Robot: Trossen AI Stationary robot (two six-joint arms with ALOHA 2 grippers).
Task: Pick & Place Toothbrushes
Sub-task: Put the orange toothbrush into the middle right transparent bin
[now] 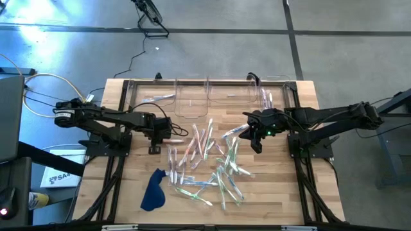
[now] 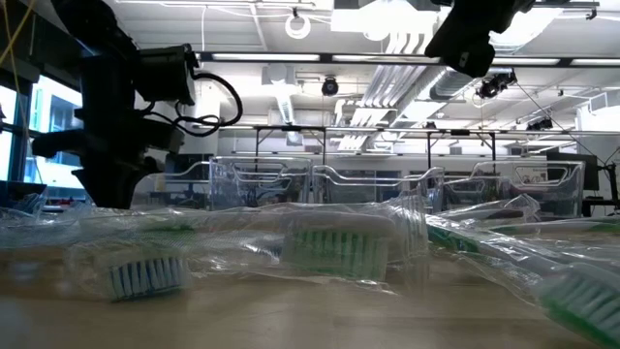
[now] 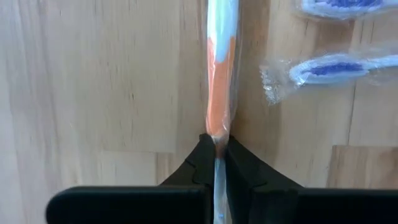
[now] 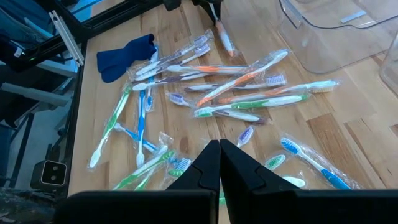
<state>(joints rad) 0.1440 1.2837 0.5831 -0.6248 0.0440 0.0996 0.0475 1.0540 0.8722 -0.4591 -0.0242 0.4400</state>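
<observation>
between the left gripper [image 3: 217, 146] tips sits one orange toothbrush [image 3: 220, 74], pinched partway along, long axis running straight out ahead over bare table [image 3: 93, 81]. right gripper [image 4: 219, 155] closed, empty, above the pile [image 1: 209, 160].

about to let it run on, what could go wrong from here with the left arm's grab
The left gripper is shut on the shaft of an orange toothbrush in a glossy wrapper, so it may slip or swing when lifted. It could be gripping mostly wrapper rather than handle. The right gripper, shut and apparently empty, hangs over the toothbrush pile, so the arms might crowd each other on the way to the clear bins.
</observation>
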